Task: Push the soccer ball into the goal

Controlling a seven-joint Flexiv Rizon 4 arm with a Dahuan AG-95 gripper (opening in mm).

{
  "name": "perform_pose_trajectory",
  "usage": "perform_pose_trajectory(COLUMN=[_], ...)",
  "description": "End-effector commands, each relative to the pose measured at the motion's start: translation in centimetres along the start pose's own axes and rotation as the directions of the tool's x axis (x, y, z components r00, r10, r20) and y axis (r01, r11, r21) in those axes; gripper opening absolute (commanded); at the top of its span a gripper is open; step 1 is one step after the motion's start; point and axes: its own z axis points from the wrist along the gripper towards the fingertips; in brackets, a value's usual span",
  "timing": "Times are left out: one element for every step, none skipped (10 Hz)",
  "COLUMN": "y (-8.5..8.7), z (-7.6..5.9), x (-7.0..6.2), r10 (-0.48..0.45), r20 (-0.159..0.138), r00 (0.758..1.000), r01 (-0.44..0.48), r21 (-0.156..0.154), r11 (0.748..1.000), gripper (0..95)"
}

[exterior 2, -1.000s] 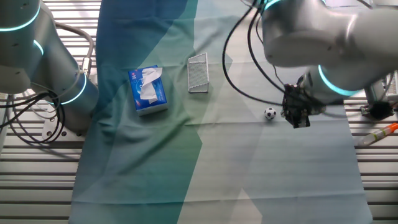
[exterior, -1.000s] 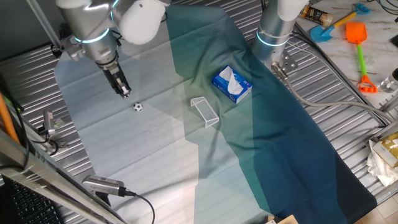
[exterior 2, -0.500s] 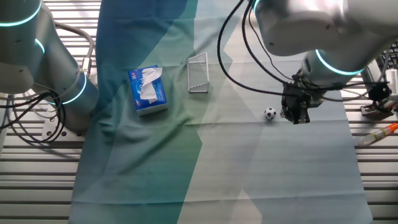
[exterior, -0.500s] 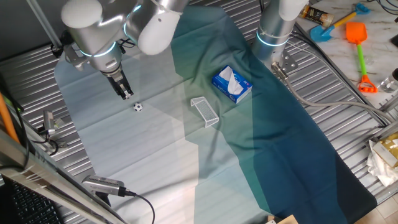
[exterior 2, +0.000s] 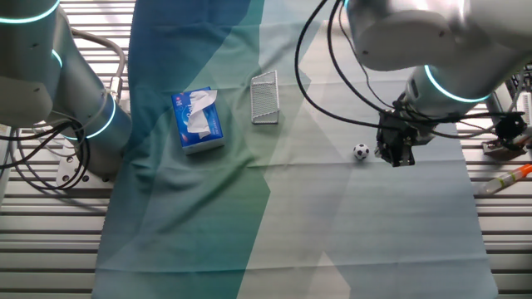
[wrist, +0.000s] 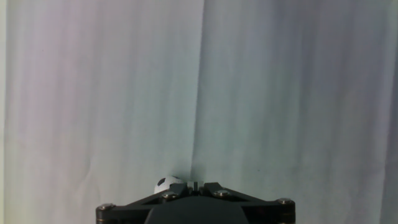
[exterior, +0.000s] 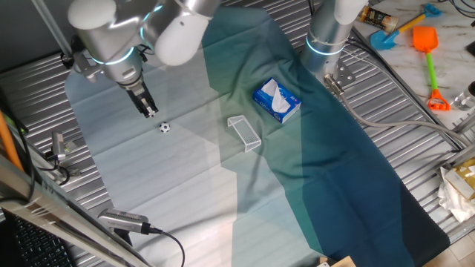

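Observation:
The soccer ball is a tiny white ball with black patches on the pale cloth. It also shows in the other fixed view and peeks out behind the fingers in the hand view. My gripper is shut and empty, its tips low over the cloth just beside the ball, on the side away from the goal; in the other fixed view it is right of the ball. The goal, a clear whitish-edged frame, lies further along the cloth and also shows in the other fixed view.
A blue-and-white tissue box sits just beyond the goal. A second robot arm's base stands at the cloth's far edge. Toys lie on the marble surface at top right. Slatted metal table surrounds the cloth.
The arm's upper links shifted slightly. The gripper tip and the ball stay in nearly the same place.

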Motion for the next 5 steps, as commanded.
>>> perform_pose_trajectory(y=[0.05,0.05,0.05,0.05,0.05], z=[-0.06,-0.06,-0.06,-0.06,-0.06], x=[0.08,0.08,0.08,0.08,0.08], r10=[0.01,0.01,0.007,0.006,0.004], r20=[0.0,-0.002,-0.006,-0.007,-0.016], r00=[1.0,1.0,1.0,1.0,1.0], r01=[-0.01,-0.01,-0.008,-0.006,-0.005], r21=[-0.02,-0.032,-0.04,-0.049,-0.049], r11=[1.0,0.999,0.999,0.999,0.999], gripper=[0.0,0.0,0.0,0.0,0.0])
